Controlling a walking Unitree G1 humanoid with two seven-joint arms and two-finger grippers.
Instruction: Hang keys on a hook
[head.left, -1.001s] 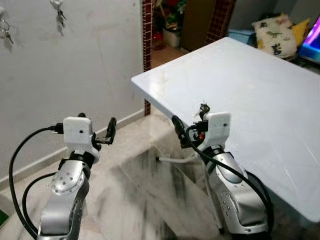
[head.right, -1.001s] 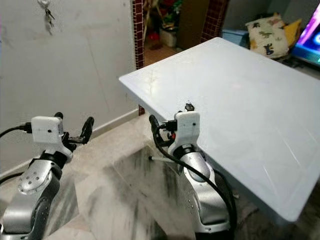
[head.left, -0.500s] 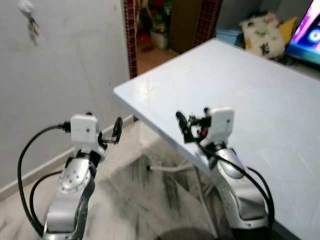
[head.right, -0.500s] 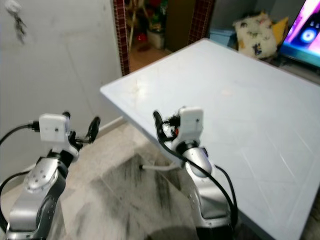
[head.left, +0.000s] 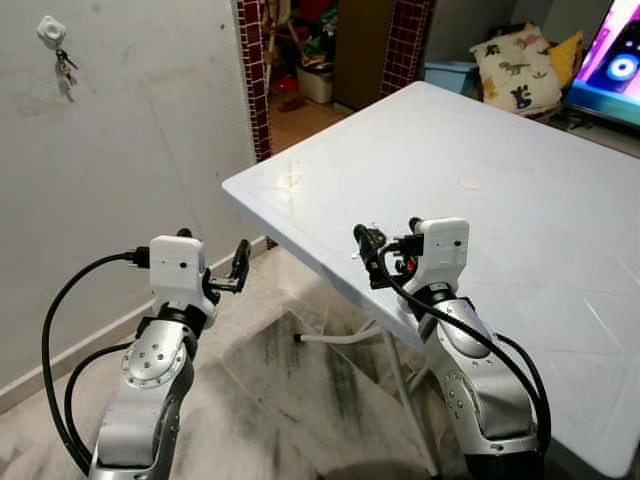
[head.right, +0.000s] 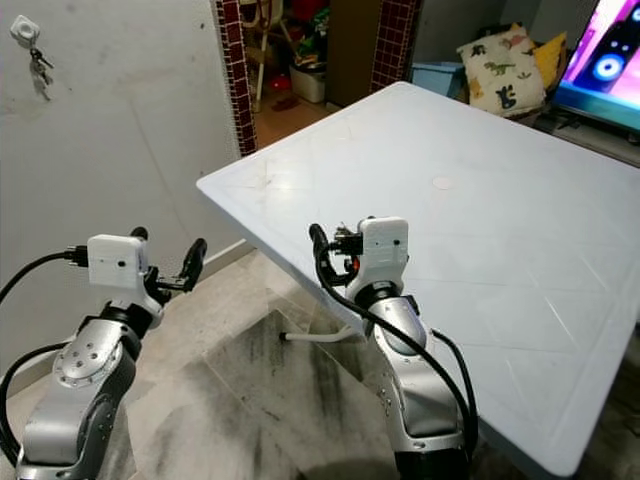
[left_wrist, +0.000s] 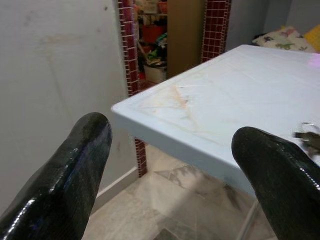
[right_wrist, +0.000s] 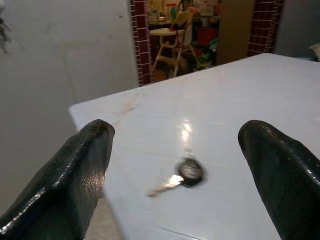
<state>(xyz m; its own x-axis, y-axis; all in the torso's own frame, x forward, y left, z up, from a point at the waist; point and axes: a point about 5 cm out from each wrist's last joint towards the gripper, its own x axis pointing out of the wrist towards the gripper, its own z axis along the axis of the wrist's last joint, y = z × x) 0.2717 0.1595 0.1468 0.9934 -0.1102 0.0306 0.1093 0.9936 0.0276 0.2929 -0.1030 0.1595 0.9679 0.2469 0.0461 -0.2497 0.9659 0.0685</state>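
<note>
A single key on a ring (right_wrist: 182, 174) lies on the white table (head.left: 520, 170) near its front-left edge, just in front of my right gripper (right_wrist: 176, 131). That gripper (head.left: 388, 242) hovers open over the table's edge with nothing between its fingers. My left gripper (head.left: 212, 252) is open too, held over the floor left of the table; its wrist view faces the table corner (left_wrist: 150, 107). High on the grey wall at the far left is a small white hook (head.left: 50, 28) with a bunch of keys (head.left: 65, 70) hanging from it.
A doorway framed in red tiles (head.left: 250, 80) opens behind the table's far corner onto a cluttered room. The table's white legs (head.left: 340, 336) stand on the marble floor between my arms. A patterned cushion (head.left: 512, 65) and a lit screen (head.left: 620, 60) are at the back right.
The camera has shifted, so the wall hook and table sit differently in the picture. Both arms hold much the same pose, fingers open throughout.
</note>
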